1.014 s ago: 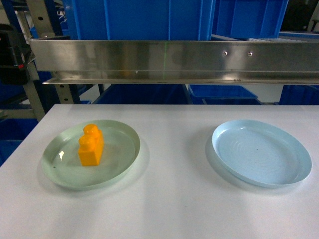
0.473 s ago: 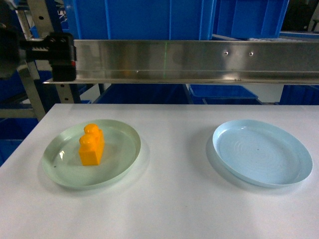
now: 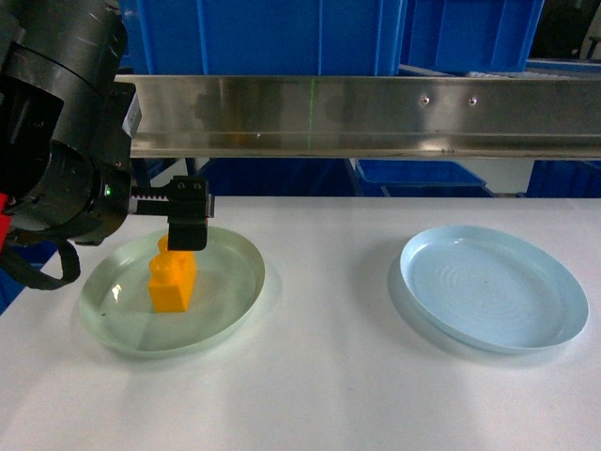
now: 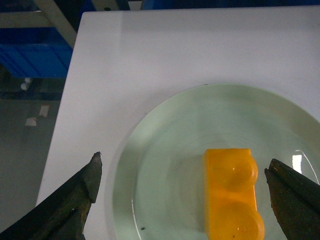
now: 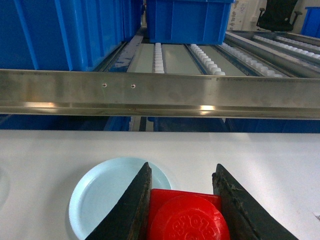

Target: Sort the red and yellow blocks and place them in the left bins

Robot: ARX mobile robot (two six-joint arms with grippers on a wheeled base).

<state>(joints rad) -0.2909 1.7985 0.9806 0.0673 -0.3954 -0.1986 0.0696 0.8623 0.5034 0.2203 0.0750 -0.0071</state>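
Note:
The orange-yellow two-stud block [image 3: 172, 279] lies in the pale-green plate [image 3: 225, 310] on the left of the white table. My left gripper [image 3: 174, 225] hangs just above and behind it. In the left wrist view that gripper [image 4: 184, 170] is open wide. The yellow block [image 4: 231, 195] sits between its fingers, close to the right fingertip [image 4: 280, 180], with nothing gripped. My right gripper [image 5: 182, 170] is shut on the red block [image 5: 185, 220], held above the table near the pale-blue plate [image 5: 100, 195]. It is out of the head view. Blue bins [image 3: 263, 38] stand behind the steel rail.
A steel rail [image 3: 376, 113] runs across the back of the table, with roller tracks [image 5: 180, 57] and more blue crates [image 5: 187, 20] beyond. The pale-blue plate [image 3: 493, 287] lies on the right. The table's left edge [image 4: 65, 110] is near the green plate [image 4: 165, 150].
My left arm has swung in from the upper left and come down over the green plate. The yellow block and both plates have not moved.

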